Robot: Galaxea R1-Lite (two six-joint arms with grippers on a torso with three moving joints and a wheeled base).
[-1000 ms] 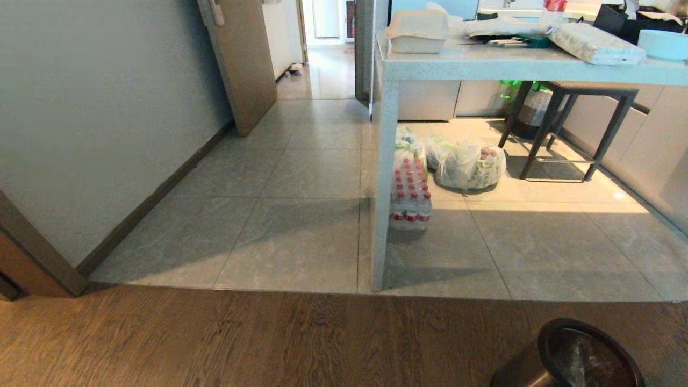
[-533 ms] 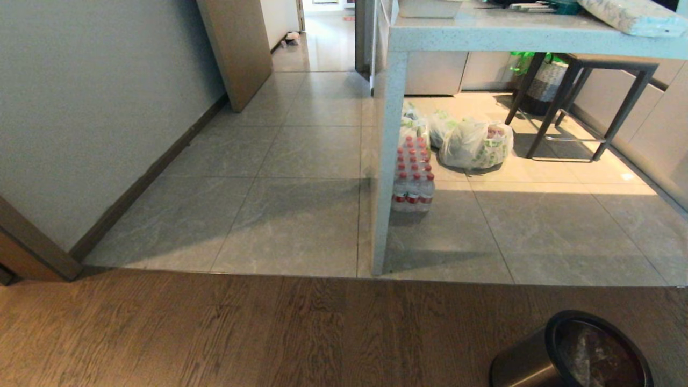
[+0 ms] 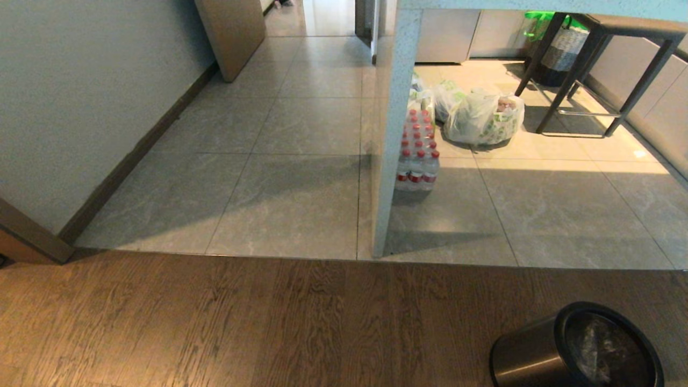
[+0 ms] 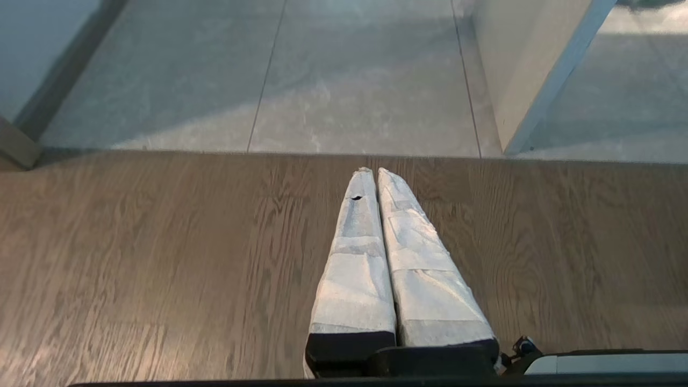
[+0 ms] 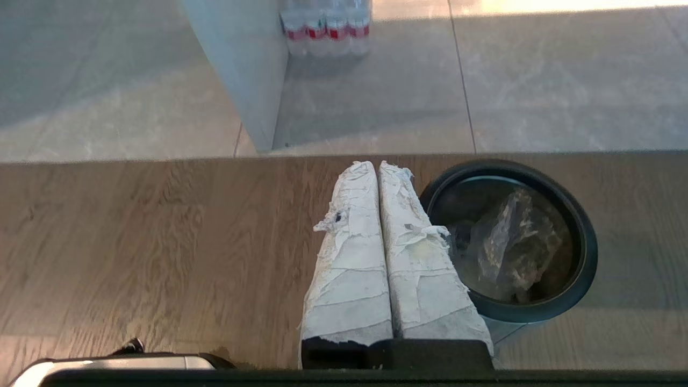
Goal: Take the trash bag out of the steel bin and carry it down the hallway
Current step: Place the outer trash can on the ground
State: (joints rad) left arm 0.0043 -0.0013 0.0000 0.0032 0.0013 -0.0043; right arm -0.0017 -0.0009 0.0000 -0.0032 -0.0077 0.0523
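Head view: I'm at the approach step; the steel bin [image 3: 537, 357] sits at five o'clock, trash bag [image 5: 510, 242] inside. Both tools, right tool [image 5: 376, 166] and left tool [image 4: 373, 172], are closed and empty. Next, I'd open the right tool over the bag.

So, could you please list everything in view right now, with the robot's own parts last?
steel bin: one, brushed steel, black rim, on the wood floor, lower right of head view.
trash bag: one, clear, crumpled inside the bin.
water bottle pack: one, red caps, on grey tiles beside the table leg.
table leg: one, pale speckled.
printed bags: white with green, under the table.
stool: one, black frame.
left pincer: white-wrapped, shut, above wood floor.
right pincer: white-wrapped, shut, beside the bin.
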